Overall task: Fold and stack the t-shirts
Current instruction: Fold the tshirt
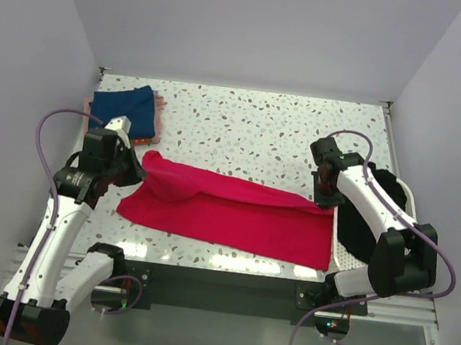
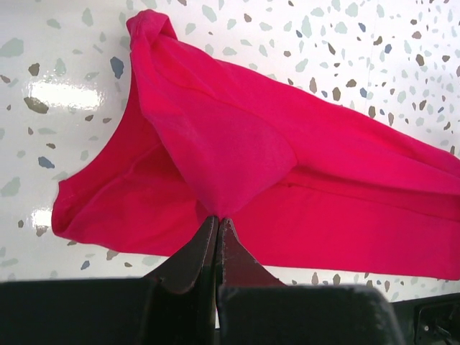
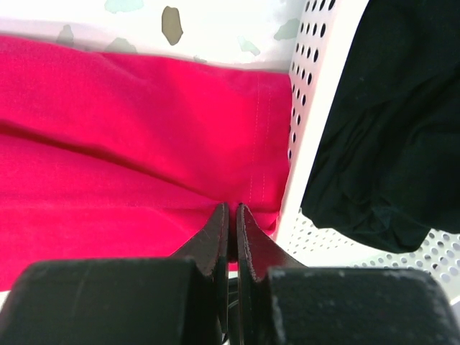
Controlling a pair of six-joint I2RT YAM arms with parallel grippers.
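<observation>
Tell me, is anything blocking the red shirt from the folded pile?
Nothing visible. The left gripper and right gripper pinch the red t-shirt; only speckled table lies between it and the folded navy t-shirt.

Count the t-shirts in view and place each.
4: red tee spread mid-table, navy tee folded far left, pink edge under it, black cloth in the basket. More may be hidden.

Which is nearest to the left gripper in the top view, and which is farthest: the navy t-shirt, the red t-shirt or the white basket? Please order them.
From the left gripper:
1. the red t-shirt: pinched in its shut jaws, in the middle.
2. the navy t-shirt: folded, just behind it in the far left corner.
3. the white basket: far off, on the right side.
</observation>
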